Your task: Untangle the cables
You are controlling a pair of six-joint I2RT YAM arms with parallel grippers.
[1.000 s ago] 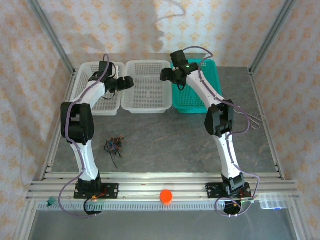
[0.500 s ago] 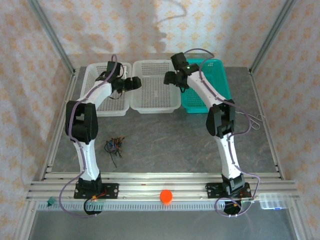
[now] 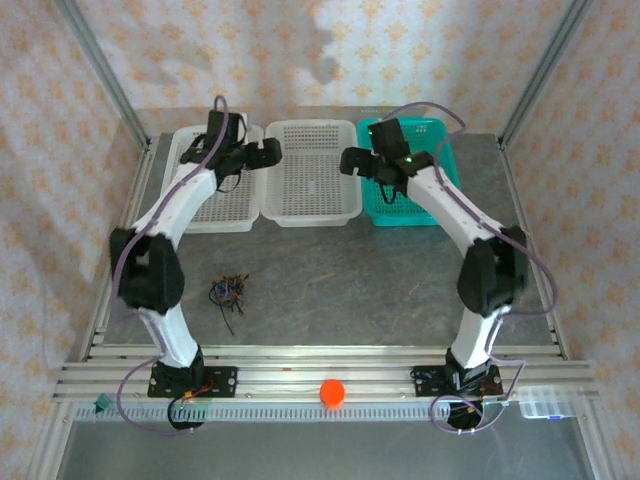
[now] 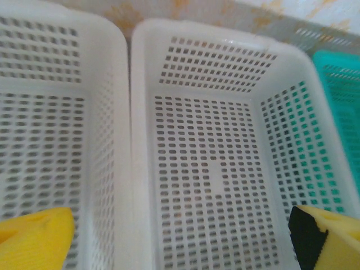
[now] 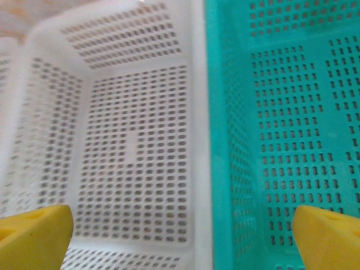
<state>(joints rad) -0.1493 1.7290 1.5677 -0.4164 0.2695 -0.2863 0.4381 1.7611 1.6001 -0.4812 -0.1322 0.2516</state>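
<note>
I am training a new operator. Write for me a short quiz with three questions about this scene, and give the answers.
1. True or false: the cables lie inside the teal basket.
2. How many baskets stand in the far row? A) two B) three C) four
3. Fill in: the left gripper and the right gripper are both ____ (open or shut).
Key: 1 false, they lie on the table; 2 B; 3 open.

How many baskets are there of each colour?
White baskets: 2
Teal basket: 1
Total: 3
</note>
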